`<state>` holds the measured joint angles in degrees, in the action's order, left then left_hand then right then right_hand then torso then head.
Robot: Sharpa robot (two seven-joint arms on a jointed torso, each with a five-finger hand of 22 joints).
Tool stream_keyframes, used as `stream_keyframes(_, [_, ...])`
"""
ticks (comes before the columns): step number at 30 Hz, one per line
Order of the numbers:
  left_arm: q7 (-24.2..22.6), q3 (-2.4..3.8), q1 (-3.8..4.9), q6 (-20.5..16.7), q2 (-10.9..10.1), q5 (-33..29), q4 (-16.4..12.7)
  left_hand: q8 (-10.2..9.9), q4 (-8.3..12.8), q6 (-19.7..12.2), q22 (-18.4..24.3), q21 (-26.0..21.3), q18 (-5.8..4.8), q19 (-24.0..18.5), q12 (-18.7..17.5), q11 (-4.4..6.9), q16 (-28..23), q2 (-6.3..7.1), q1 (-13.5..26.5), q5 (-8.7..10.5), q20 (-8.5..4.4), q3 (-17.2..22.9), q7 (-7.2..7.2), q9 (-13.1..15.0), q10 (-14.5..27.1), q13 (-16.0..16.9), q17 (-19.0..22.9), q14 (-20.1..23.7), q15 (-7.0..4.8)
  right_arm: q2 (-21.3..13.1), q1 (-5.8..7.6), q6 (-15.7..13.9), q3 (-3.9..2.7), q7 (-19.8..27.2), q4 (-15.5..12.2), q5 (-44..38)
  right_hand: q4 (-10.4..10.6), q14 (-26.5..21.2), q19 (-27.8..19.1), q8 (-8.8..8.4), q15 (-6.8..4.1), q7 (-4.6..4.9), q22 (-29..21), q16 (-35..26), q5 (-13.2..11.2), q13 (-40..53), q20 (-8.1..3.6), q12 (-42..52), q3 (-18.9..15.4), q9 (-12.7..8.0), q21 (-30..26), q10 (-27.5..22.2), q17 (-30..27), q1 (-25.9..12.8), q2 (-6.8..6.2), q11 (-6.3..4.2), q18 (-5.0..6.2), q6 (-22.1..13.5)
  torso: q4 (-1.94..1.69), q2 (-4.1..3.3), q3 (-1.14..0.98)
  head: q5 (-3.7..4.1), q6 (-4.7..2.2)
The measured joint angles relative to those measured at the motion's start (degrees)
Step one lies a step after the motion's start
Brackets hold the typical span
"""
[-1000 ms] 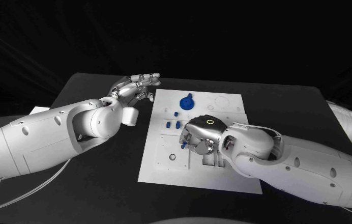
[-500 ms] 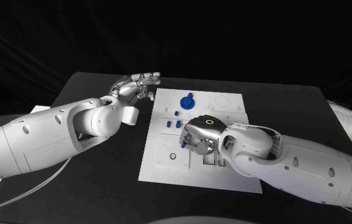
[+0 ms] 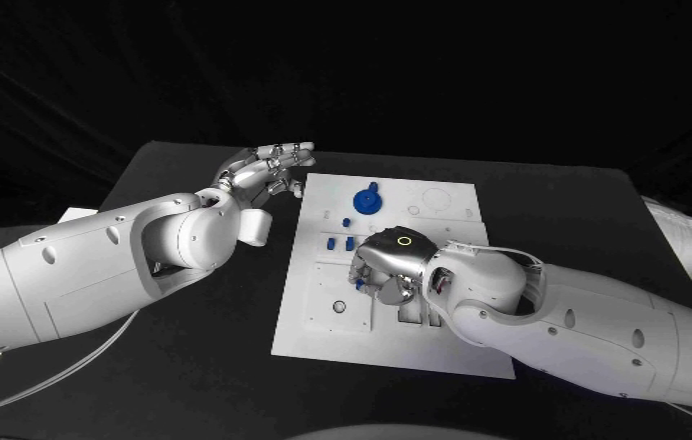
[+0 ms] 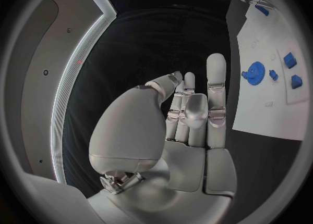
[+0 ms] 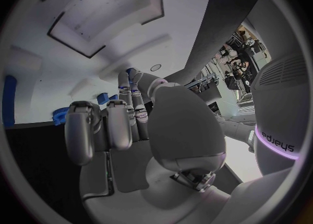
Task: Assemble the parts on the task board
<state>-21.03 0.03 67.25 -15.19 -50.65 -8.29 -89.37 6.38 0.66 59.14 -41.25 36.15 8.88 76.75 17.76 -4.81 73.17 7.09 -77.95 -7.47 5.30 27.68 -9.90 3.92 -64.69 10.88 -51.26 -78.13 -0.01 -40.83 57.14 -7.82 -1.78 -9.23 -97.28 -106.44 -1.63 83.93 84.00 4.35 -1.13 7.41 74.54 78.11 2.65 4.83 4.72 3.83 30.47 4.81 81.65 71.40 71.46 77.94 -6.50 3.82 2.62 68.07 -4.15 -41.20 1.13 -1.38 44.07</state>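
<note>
The small blue plastic peg (image 3: 356,282) you are working sits near the middle of the flat white task board (image 3: 447,350), right at the fingertips of your right hand (image 3: 392,265). That hand is curled down over it, and you cannot tell from here whether the fingers actually pinch the peg or only touch it. Treat the piece as light, stiff and smooth: it will likely skid or tip if nudged sideways, so take it by its sides, low down, between thumb and one finger. Just beyond lie two more small blue blocks (image 3: 336,245), and farther up the board stands the round blue toothed gear (image 3: 366,201). Your left hand (image 3: 268,172) hovers off the board's far left corner over the black table (image 3: 173,380), one finger bent in toward the palm and the others nearly straight, holding nothing.
</note>
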Motion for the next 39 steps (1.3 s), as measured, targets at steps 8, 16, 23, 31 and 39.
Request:
stream_keyframes(8, [0.1,0.00,0.00,0.0,-0.1,0.0,0.0,0.0,0.0,0.0,0.1,0.0,0.03,0.0,0.4,-0.20,0.0,0.00,0.0,0.00,0.00,0.0,0.00,0.0,0.2,0.1,0.0,0.0,0.00,0.2,0.02,-0.8,0.17,0.7,0.7,0.0,0.5,0.1,0.0,-0.61,1.20,1.21,-2.5,-1.2,0.0,-1.2,0.85,-0.4,-2.0,-0.9,-1.6,-8.0,-2.2,-2.3,-1.73,1.63,-0.01,-2.9,0.02,0.02,-0.02,-0.21,0.15])
stream_keyframes(16, [0.3,0.00,0.00,0.0,-0.1,0.0,0.0,0.0,0.0,-0.2,0.2,0.0,0.63,0.0,0.7,-0.19,0.0,0.00,0.0,0.00,0.00,0.0,0.20,0.0,0.6,0.1,0.2,0.0,0.00,-1.0,-0.17,-2.6,0.39,1.2,0.3,0.2,0.2,0.1,-0.5,-0.61,1.34,0.98,-5.4,-2.5,0.5,-1.3,1.57,-0.2,-3.4,-1.1,-3.4,-10.4,-4.2,-2.3,-1.71,1.87,0.89,-5.7,0.04,0.01,-0.08,-0.22,0.02])
stream_keyframes(23, [0.6,0.00,0.01,0.0,0.0,0.0,0.1,0.0,0.0,-0.3,0.2,-0.1,0.63,0.0,0.7,-0.19,0.0,0.00,0.0,0.00,0.00,0.0,0.08,0.0,0.6,0.1,0.2,0.0,0.00,-6.2,-0.09,-4.7,-0.37,1.3,-3.8,0.4,0.2,0.1,-0.5,-0.61,1.34,0.98,-5.8,-2.9,0.6,-1.2,1.57,0.5,-4.1,-1.0,-3.6,-10.0,-4.9,-2.3,-1.71,1.56,0.89,-5.7,-0.02,0.02,-0.14,0.03,-0.15])
stream_keyframes(31, [0.8,0.00,0.00,0.0,-0.1,0.0,0.2,0.2,0.0,-0.4,0.2,-0.3,0.58,0.0,1.1,-0.40,0.0,0.00,0.0,0.00,0.00,0.0,0.00,0.0,0.8,0.2,0.2,0.0,0.00,-13.1,3.27,-5.7,-2.10,0.6,-7.0,1.1,-0.2,0.1,-0.5,-0.61,1.34,0.68,-6.3,-3.2,0.7,-1.2,1.57,1.3,-4.7,-0.9,-4.0,-8.2,-5.6,-1.6,-2.59,1.35,0.89,-5.6,0.23,0.05,-0.12,0.98,-0.63])
stream_keyframes(39, [0.8,-0.01,0.00,0.0,0.0,0.1,0.2,0.2,0.0,-0.4,0.2,-0.3,0.54,-0.2,1.1,-0.29,0.0,0.00,0.0,0.00,0.20,0.0,0.00,0.0,0.9,0.3,0.3,0.0,0.00,-16.0,4.67,-4.6,-2.33,-0.9,-5.5,1.4,0.5,0.1,-0.5,-0.61,1.34,-0.36,-6.5,-3.2,0.7,-1.2,1.56,0.7,-7.9,-1.0,-4.3,-9.6,-5.7,-1.9,-3.54,1.63,0.89,-6.6,0.42,0.05,-0.10,1.59,-0.98])
